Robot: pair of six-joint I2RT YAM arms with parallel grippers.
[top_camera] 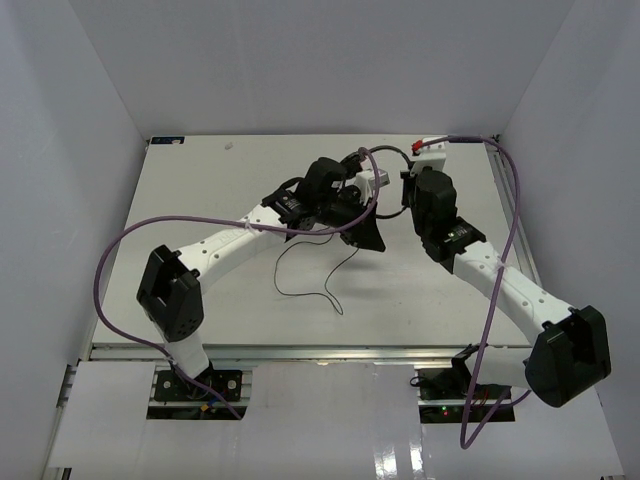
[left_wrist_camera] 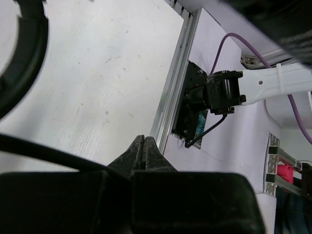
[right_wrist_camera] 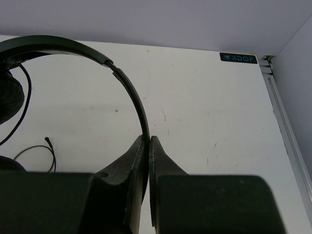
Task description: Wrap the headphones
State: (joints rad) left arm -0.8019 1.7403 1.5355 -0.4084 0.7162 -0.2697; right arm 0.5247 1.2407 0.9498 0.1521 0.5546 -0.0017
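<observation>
The black headphones' thin headband (right_wrist_camera: 124,80) arcs from the upper left down into my right gripper (right_wrist_camera: 147,139), which is shut on it. One earcup (right_wrist_camera: 7,97) shows at the left edge, and the thin cord (right_wrist_camera: 23,105) ends in a plug (right_wrist_camera: 47,139) on the table. From above, the headphones (top_camera: 388,150) sit between both wrists, above the table, and the cord (top_camera: 300,290) trails in a loop on the table. My left gripper (left_wrist_camera: 144,139) is shut, with the thin black cord between its jaws. The blurred black cord (left_wrist_camera: 44,153) passes its base, and a curved black headphone part (left_wrist_camera: 27,63) is at upper left.
The white table (top_camera: 220,190) is walled by white panels on three sides. Purple arm cables (top_camera: 120,250) loop beside both arms. The metal front rail (left_wrist_camera: 168,97) and the right arm's base mount (left_wrist_camera: 204,105) show in the left wrist view.
</observation>
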